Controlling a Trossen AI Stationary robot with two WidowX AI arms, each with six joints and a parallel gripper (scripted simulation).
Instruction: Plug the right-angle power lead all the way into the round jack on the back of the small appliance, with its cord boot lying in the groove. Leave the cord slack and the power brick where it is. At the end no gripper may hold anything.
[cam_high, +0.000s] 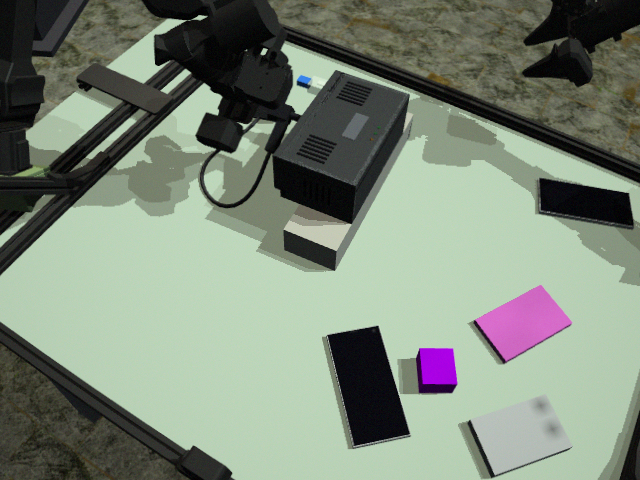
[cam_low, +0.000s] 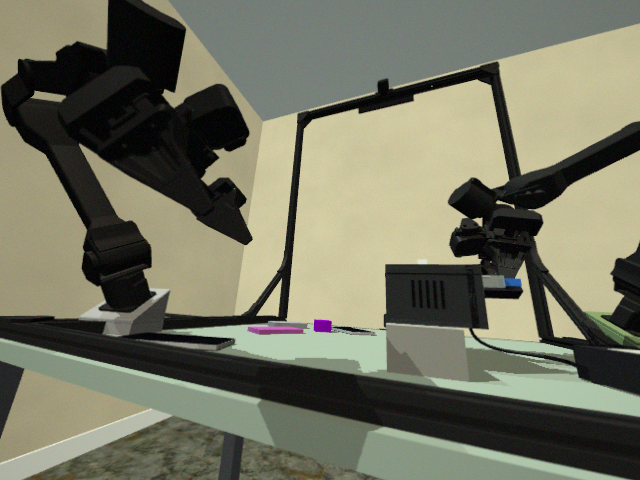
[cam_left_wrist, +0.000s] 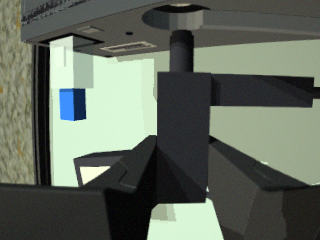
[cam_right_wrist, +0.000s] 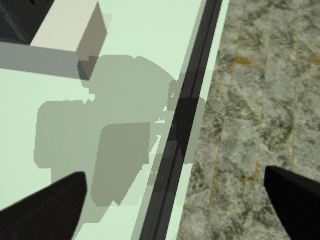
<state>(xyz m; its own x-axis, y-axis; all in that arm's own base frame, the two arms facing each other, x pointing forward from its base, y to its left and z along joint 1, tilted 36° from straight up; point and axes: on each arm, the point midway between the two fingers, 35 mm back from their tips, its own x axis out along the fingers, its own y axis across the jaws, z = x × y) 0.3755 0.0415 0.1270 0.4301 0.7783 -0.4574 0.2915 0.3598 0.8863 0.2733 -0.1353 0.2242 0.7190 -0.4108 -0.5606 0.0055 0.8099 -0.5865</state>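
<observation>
Black pwr lead (cam_left_wrist: 183, 135) held in L gripper (cam_left_wrist: 182, 170), tip at jack (cam_left_wrist: 175, 19); R gripper (cam_high: 550, 56) (cam_right_wrist: 175, 175) wide, empty.

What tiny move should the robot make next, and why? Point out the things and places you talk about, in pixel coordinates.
Probably the left gripper (cam_left_wrist: 178, 143) should ease the power lead's plug (cam_left_wrist: 184, 135) straight towards the appliance (cam_high: 341, 124) (cam_low: 431, 297) (cam_left_wrist: 280, 12), keeping its grip. The barrel tip (cam_left_wrist: 181, 52) points at the round recess (cam_left_wrist: 175, 19), yet much of the barrel still shows outside, so the plug doesn't look fully in.
</observation>
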